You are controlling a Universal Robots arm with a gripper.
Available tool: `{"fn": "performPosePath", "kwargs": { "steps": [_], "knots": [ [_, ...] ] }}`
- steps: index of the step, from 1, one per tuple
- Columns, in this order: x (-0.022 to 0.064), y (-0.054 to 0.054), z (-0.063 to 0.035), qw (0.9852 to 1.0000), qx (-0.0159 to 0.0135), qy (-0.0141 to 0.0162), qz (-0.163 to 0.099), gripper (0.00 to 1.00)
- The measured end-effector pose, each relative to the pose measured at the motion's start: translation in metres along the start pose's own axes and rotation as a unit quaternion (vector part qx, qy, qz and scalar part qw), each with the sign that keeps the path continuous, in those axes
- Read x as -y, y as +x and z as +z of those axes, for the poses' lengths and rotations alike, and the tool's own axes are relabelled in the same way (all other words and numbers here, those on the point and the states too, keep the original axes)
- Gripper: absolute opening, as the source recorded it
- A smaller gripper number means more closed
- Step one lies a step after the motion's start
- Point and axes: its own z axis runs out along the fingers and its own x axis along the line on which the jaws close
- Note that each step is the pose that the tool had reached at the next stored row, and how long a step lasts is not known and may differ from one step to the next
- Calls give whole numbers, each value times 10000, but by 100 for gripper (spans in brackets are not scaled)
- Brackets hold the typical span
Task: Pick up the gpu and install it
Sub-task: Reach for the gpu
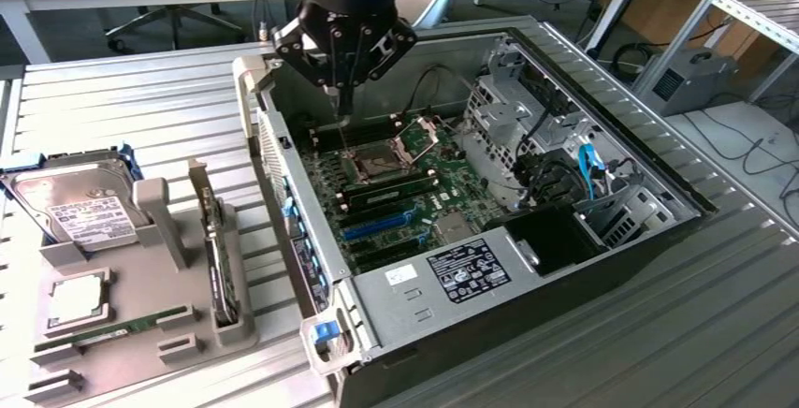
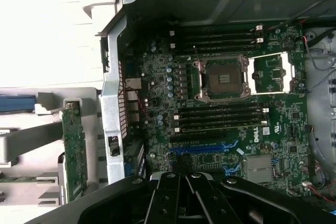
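Note:
The gpu [image 1: 223, 263] stands on edge in a slot of the grey holder [image 1: 156, 230] at the exterior view's left, its silver bracket end pointing away from the front edge. In the wrist view the gpu [image 2: 73, 150] shows as a thin green-faced card beside the case wall. My gripper [image 1: 340, 94] hangs over the far left corner of the open computer case [image 1: 600, 240], above the motherboard [image 1: 425, 183]. Its fingers are shut and hold nothing. It is well apart from the gpu.
The holder also carries a silver hard drive [image 1: 75, 211], a square processor [image 1: 78, 300] and a slim RAM stick [image 1: 119, 328]. Inside the case are the open CPU socket [image 2: 223, 77], blue expansion slots [image 2: 202, 148], drive cages [image 1: 512, 118] and cables [image 1: 587, 165]. Desks stand behind.

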Motion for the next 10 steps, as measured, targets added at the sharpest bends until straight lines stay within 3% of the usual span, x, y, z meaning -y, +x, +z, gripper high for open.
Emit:
{"fn": "performPosePath", "kwargs": {
  "steps": [10],
  "knots": [
    [9, 29, 3, 10000, 0, 0, 0, 11]
  ]
}}
